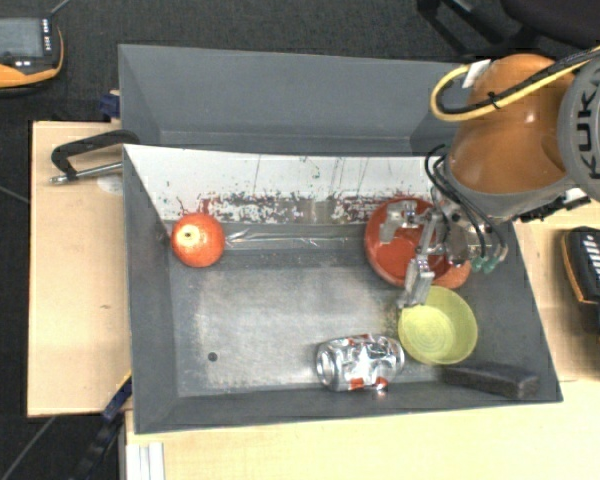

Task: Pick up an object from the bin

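Where the arm enters from the right, its gripper (420,286) hangs low over the right half of the grey metal bin (280,98), pointing down and slightly leftward. Whether the gripper is apart or together cannot be told from this angle, since its lower end appears as one pale metal piece against the things beneath it.

That lower end lies at the back-left rim of a yellow-green bowl (438,330), which sits upright and open-side up near the bin's front right. It cannot be told whether the gripper touches the rim or hangs just above it. Directly behind the gripper, and partly covered by it, lies a red dish (385,256) against the bin's back wall. The dish and the bowl sit just beside each other, and the gripper stands over the place where they meet.

Above the gripper, the wrist carries a rounded orange cover (505,133) with a yellow cable (458,86) looped over its top and dark cables bunched beneath it.

Farther out, a crushed silver can (358,362) with red markings lies on its side at the front, just left of the bowl. A flat black bar (490,378) rests along the front-right corner, just beside the bowl's lower edge. A red apple (197,241) sits alone at the back left, well apart from the gripper, near the foot of the back wall. The middle-left floor of the bin shows bare scuffed metal.
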Motion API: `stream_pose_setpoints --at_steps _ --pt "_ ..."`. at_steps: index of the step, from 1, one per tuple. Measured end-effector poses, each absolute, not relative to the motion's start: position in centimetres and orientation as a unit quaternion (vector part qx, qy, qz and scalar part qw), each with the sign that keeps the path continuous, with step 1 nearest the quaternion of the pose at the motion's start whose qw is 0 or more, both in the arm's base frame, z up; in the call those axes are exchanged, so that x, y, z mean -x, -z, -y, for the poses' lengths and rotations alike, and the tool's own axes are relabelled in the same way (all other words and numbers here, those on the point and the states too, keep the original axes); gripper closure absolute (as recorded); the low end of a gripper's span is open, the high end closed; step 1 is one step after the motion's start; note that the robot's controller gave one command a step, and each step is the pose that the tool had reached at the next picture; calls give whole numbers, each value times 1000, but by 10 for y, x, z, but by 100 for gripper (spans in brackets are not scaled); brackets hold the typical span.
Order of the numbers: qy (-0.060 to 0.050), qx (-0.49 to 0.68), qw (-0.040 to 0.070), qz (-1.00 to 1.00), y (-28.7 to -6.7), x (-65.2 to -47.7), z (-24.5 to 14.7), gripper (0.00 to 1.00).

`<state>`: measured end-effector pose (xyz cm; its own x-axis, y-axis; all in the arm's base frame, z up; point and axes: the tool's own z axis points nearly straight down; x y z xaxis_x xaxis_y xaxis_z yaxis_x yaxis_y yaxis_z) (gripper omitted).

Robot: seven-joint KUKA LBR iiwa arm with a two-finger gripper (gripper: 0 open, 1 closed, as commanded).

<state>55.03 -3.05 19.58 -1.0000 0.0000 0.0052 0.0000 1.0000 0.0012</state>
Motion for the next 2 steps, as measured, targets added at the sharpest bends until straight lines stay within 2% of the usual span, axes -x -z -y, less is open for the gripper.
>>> stream_pose_setpoints --at_steps 1,2 --pt "1 -67 3 998 -114 -590 50 0" --pt "1 -65 3 998 -72 -594 88 0"
